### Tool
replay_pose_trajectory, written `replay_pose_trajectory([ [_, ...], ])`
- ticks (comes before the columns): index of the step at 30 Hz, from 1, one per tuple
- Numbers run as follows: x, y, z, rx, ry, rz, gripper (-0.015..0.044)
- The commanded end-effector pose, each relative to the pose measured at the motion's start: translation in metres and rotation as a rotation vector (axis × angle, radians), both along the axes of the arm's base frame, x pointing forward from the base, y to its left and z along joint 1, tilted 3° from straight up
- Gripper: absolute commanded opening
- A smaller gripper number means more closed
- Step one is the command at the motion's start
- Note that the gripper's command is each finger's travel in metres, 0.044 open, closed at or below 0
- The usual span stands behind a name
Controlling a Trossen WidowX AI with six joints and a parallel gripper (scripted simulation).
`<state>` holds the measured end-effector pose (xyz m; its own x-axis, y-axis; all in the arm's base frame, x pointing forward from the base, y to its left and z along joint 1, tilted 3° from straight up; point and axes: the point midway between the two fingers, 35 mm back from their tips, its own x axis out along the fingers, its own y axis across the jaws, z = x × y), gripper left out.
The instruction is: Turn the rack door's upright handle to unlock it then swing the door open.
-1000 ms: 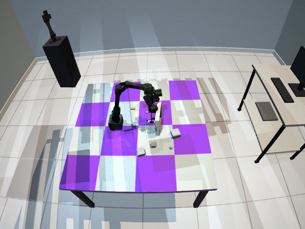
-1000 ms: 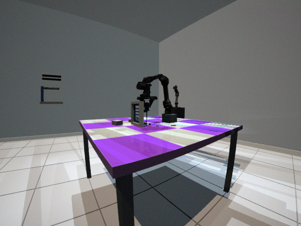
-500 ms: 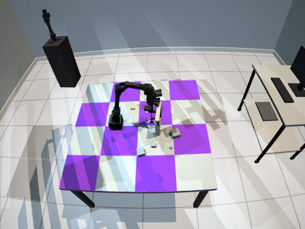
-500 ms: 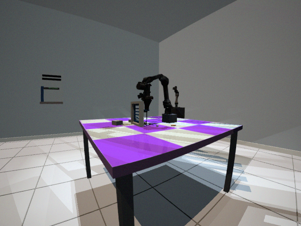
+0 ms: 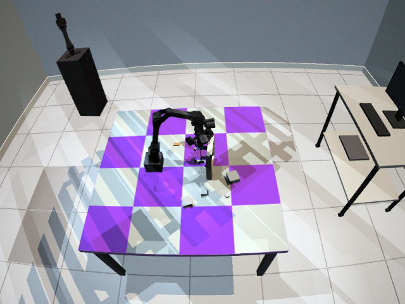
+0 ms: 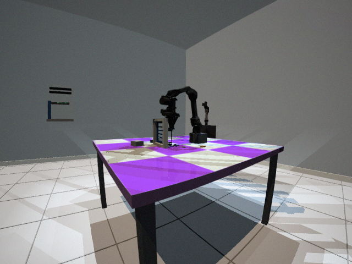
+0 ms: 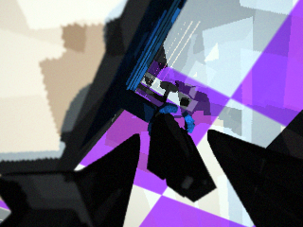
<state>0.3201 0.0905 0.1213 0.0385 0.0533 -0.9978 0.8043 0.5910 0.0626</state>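
Observation:
The rack frame stands upright near the table's middle, with blue slats inside it. A thin dark upright stands beside the frame on the arm's side, directly under the gripper. My gripper points down and is open. In the wrist view a black block, apparently the handle, lies between the spread fingers, with blue parts at its far end and visible gaps beside it. The door's angle and the handle's turn are too dark and small to tell.
A grey block lies beyond the frame. A pale block, a small dark-edged block and a small white piece lie towards the front in the top view. An orange piece lies near the arm's base.

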Motion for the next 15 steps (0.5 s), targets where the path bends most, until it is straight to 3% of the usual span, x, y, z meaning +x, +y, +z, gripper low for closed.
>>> replay_pose_trajectory([
  [1, -0.0001, -0.0001, -0.0006, 0.006, 0.011, -0.199, 0.0295],
  [15, 0.0000, 0.0004, -0.0004, 0.030, 0.044, -0.816, 0.0295],
])
